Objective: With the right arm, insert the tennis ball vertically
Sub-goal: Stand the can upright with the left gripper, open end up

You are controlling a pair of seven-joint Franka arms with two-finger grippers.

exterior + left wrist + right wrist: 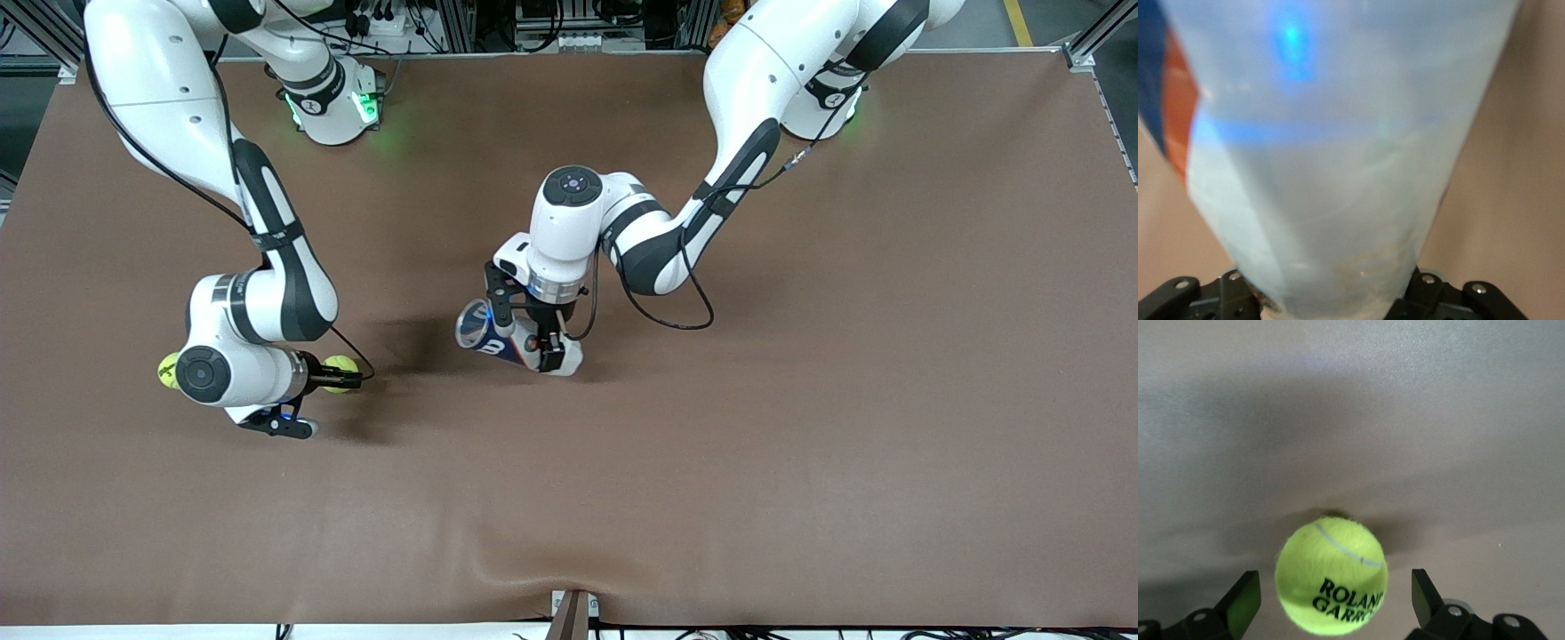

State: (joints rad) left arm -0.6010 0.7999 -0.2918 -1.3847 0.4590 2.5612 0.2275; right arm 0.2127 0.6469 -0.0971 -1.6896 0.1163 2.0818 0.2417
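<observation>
Right wrist view: right gripper [1331, 600] spread wide around tennis ball [1331, 583] (untouched).

Surface [800, 462]: covered edge to edge with a brown matte cloth, plain, unmarked. At six o'clock in the front view the cloth rises in a shallow fold [533, 556] that fans out from the edge nearest the camera. At that same point a narrow brown bracket [571, 618] laps over the edge, touching the cloth. A white strip [133, 632] runs beneath the cloth along that edge.

At twelve o'clock, off the surface: aluminium frame profiles [462, 22] with black cables [384, 16] bunched beside them. At one o'clock, a yellow floor line [1019, 22]. A metal corner post [1081, 55] stands at two o'clock, at the cloth's corner.
</observation>
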